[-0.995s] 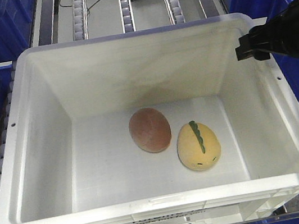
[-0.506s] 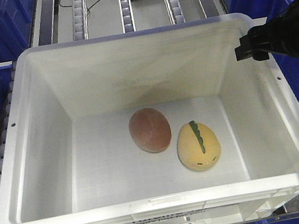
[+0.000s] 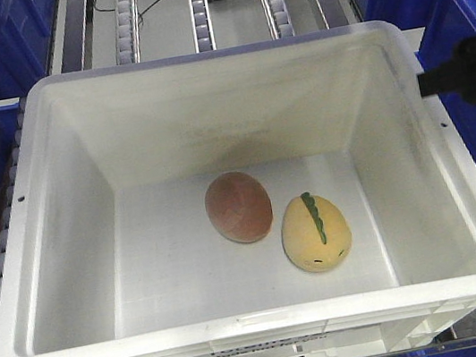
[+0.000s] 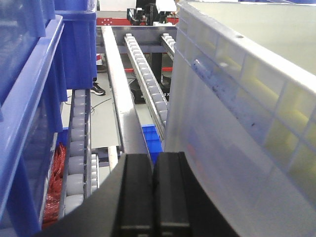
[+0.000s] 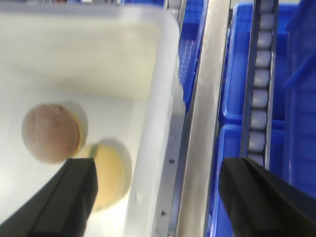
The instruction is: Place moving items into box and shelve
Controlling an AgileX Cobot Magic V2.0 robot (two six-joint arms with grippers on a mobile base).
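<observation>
Both toys, the brown egg (image 3: 239,206) and the yellow egg (image 3: 316,231), lie side by side on the floor of the white box (image 3: 38,228), so packing looks done (shelving remains). The left pincer (image 4: 153,195) is clenched empty beside the box; the right pincer (image 5: 158,190), spread wide, has pulled back rightward off the rim.

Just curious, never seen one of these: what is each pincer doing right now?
Left pincer: closed, holding nothing.
Right pincer: open, holding nothing.
</observation>
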